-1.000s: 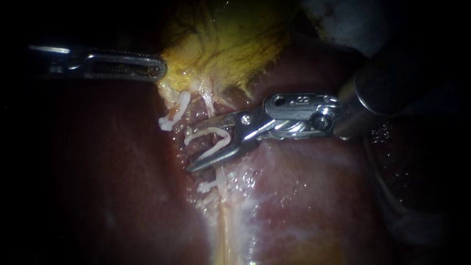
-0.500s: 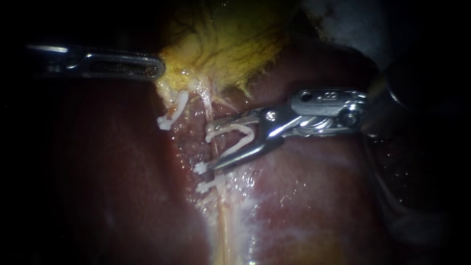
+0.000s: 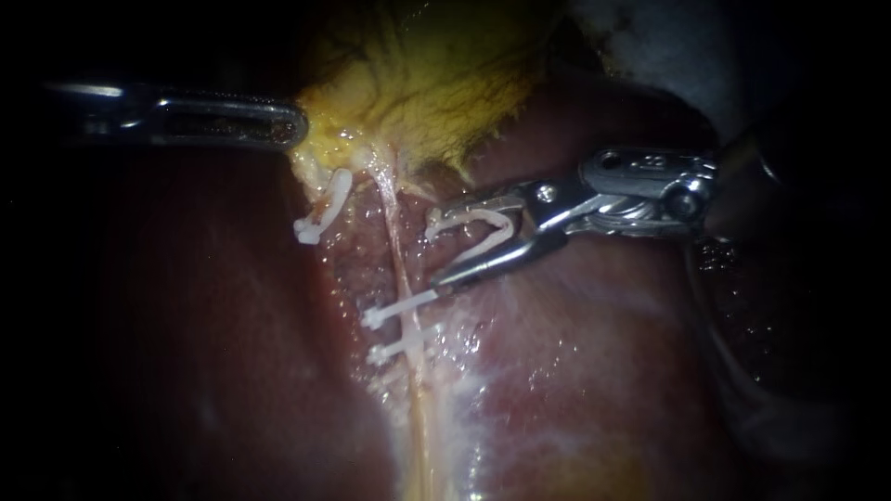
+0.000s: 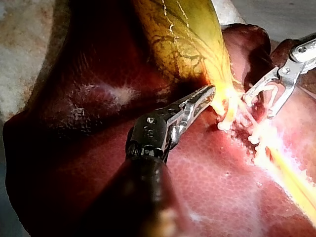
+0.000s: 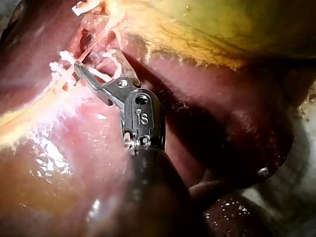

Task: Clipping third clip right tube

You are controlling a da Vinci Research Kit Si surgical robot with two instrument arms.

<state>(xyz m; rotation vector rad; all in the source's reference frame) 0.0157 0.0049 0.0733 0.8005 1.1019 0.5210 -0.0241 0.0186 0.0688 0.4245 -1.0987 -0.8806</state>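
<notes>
Now the right instrument [image 3: 434, 249] sits clear of the right tube [image 3: 394, 241]. A second ago its jaws straddled that tube; it has since slid back toward its own side. The jaws stand wide apart, with one leg of the open clip [image 3: 487, 218] seated against each, and the clip is not yet closed.

Judgement: the third clip is not on, and a fresh approach across the tube is needed.

The right tube runs from the neck of the gallbladder [image 3: 418, 93] down over the liver [image 3: 575, 371], just beside the jaw tips. The left instrument [image 3: 297, 125] is unchanged, jaws pinching the gallbladder's edge.

Count:
- Two instruments.
- Four clips:
  - The upper shut clip [image 3: 399, 306] and lower shut clip [image 3: 399, 348] lie close together across the right tube.
  - The lone clip [image 3: 325, 199] sits apart, beside the gallbladder's neck.
  - One is open in the jaws.
- One tube plainly seen.
</notes>
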